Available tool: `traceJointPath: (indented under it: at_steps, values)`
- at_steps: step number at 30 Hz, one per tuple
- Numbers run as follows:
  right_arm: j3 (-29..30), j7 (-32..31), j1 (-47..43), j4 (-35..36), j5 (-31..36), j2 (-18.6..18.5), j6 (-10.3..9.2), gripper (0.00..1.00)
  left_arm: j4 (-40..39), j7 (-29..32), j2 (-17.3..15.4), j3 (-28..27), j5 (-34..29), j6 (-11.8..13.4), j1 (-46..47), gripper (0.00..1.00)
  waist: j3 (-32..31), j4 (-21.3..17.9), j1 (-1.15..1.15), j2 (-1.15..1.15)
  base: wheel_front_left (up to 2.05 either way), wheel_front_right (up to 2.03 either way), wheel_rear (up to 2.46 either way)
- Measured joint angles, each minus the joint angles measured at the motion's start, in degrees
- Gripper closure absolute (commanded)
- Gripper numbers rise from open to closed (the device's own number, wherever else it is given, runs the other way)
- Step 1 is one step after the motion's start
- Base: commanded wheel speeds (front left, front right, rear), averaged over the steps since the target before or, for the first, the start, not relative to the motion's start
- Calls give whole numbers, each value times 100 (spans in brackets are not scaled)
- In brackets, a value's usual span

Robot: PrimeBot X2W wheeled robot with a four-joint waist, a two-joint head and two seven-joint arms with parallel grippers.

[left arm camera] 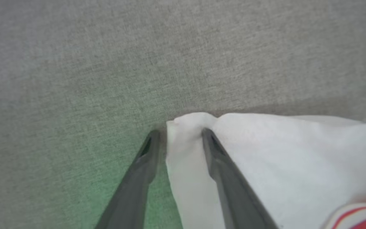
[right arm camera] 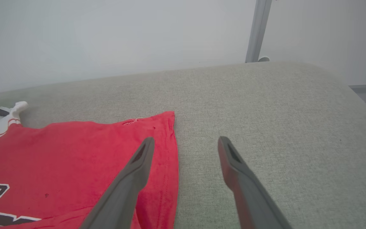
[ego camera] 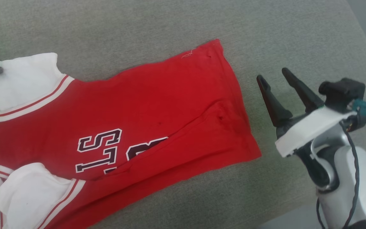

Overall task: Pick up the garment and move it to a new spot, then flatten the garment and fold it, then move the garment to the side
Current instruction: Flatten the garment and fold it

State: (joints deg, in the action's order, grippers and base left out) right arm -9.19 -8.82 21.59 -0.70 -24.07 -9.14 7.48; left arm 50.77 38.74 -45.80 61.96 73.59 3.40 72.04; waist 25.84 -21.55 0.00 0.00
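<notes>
The garment (ego camera: 145,108), a red jersey with black white-outlined print, lies spread on the grey upholstered surface (ego camera: 170,28), with its hem toward the right. Its two white sleeves (ego camera: 27,79) are at the left. In the left wrist view, my left gripper (left arm camera: 179,132) straddles the corner of the upper white sleeve (left arm camera: 265,152). One finger presses on the cloth and the other stands just off its edge, a gap still between the jaws. My right gripper (ego camera: 272,73) hovers open just right of the hem, and in the right wrist view (right arm camera: 186,140) nothing is between its fingers.
The grey surface rounds off at its right edge (ego camera: 364,41), with floor beyond. A pale wall and a metal post (right arm camera: 259,28) stand behind it. A black cable (ego camera: 356,165) runs along my right forearm. Bare cushion lies above and to the right of the garment.
</notes>
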Motion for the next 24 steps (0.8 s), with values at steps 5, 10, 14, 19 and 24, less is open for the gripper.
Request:
traceJointPath:
  at_steps: [5,10,14,19,24]
  values:
    - [-60,-488,501,-192,-179,-108,1,0,176,48,231,70,-49,-125,112,100,20,129,0,0,0,0,0]
    - [-255,-1011,1191,-709,-421,-396,1,0,311,22,524,80,-108,-209,259,100,54,340,0,0,0,0,0]
    - [-483,-1367,1786,-1295,-635,-570,0,0,412,-45,756,86,-130,-271,365,100,96,535,0,0,0,0,0]
    - [-816,-1826,2260,-2003,-876,-622,1,0,509,-138,971,92,-155,-344,473,100,153,718,0,0,0,0,0]
    - [-1215,-2345,2810,-2880,-1073,-667,1,0,641,-223,1185,103,-198,-439,611,100,248,899,0,0,0,0,0]
